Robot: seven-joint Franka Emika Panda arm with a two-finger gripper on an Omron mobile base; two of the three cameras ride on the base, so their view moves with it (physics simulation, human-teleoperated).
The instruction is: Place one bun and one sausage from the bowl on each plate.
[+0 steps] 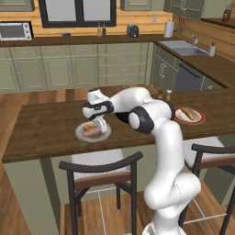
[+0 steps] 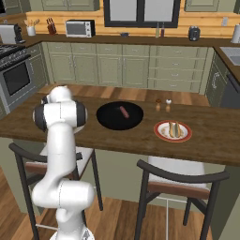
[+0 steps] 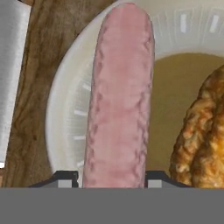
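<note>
Gripper (image 1: 102,125) low over grey-white plate (image 1: 81,134) on table (image 1: 46,124); sausage (image 3: 120,100) between fingertips (image 3: 65,178), pinch or release unclear. Bun (image 3: 203,135) beside it. Second sausage (image 2: 123,111) in black bowl (image 2: 107,119)

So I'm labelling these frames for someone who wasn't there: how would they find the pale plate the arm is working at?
On the long wooden counter, look toward its left end in the left base view, directly under the tool. The pale plate there is grey-white with a brownish centre and carries a pink sausage beside a bun. The other plate, right of the black bowl, has a red rim.
</note>
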